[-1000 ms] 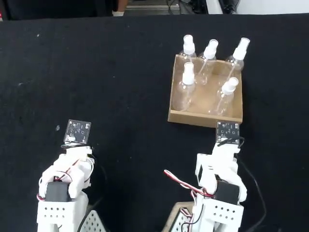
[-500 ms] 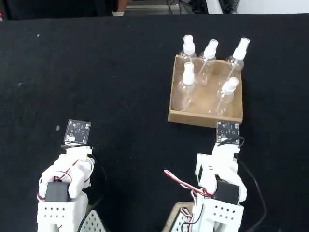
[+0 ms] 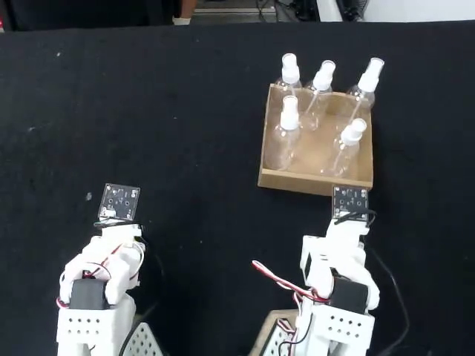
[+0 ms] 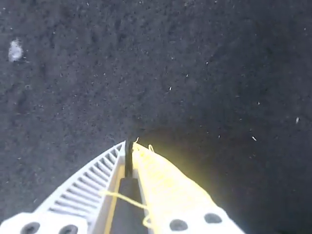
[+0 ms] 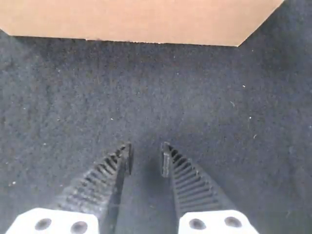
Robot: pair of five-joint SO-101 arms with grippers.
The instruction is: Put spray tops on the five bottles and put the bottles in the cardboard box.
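Overhead, five topped bottles fill the box; right wrist shows wall.

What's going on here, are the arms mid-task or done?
It looks done. All five bottles stand in the cardboard box, each with a spray top on. Neither arm holds anything. The left arm sits over the bare black table with its jaws shut. The right arm sits just short of the box's near wall, its jaws slightly apart and empty.
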